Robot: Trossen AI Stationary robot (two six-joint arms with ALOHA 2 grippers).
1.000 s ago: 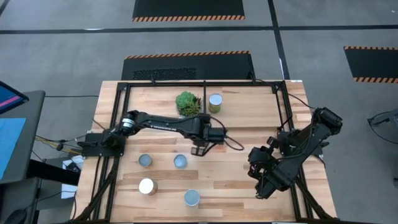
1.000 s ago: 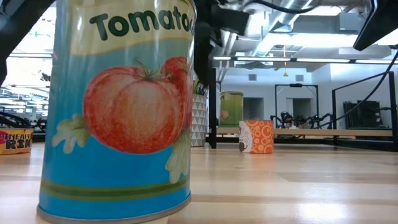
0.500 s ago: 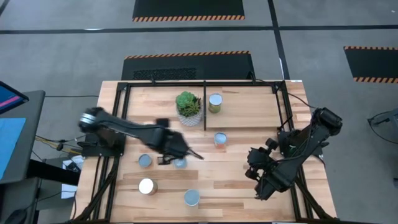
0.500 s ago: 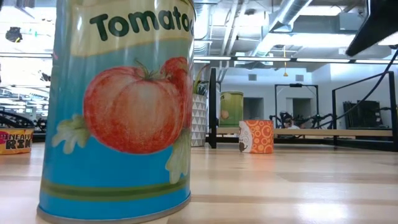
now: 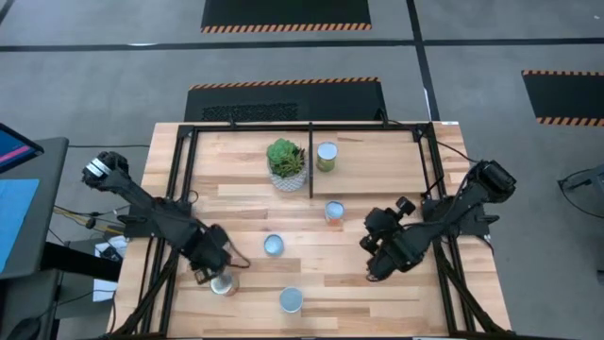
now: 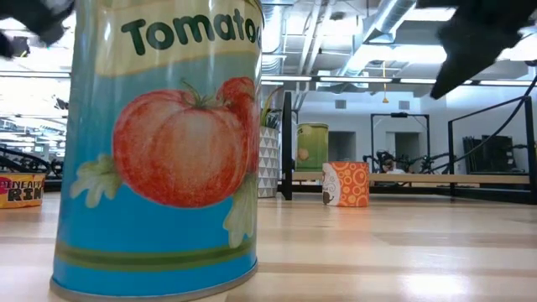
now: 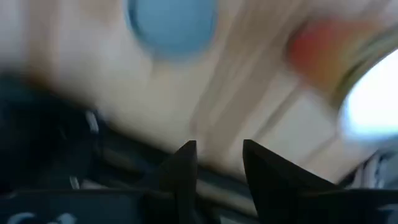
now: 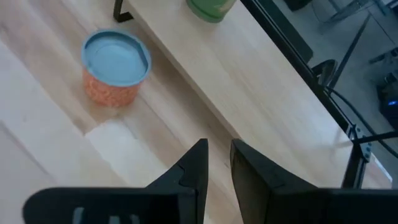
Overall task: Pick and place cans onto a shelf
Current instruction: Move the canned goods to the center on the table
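Five cans show in the high view. A green-label can (image 5: 327, 156) stands on the shelf (image 5: 377, 161) right of its centre bar. An orange can (image 5: 334, 211) (image 8: 116, 65) stands just in front of the shelf. Two pale-blue-topped cans (image 5: 274, 246) (image 5: 291, 300) and a silver-topped can (image 5: 225, 285) stand nearer. My left gripper (image 5: 209, 269) (image 7: 219, 149) is open and empty, hovering beside the silver-topped can. My right gripper (image 5: 372, 266) (image 8: 218, 144) is near the table's right side, empty, its fingers partly open, near-right of the orange can.
A succulent in a white patterned pot (image 5: 287, 162) stands on the table left of the centre bar. The low view is filled by a tomato can (image 6: 159, 143) close to the camera. A pineapple can (image 6: 21, 189) stands far left. Bare boards lie right of the orange can.
My left gripper has drawn back fast from the orange can at the table's middle, toward the near left, and now hovers by the silver-topped can. The orange can stays upright before the shelf. My right gripper has moved a little toward the table's middle.
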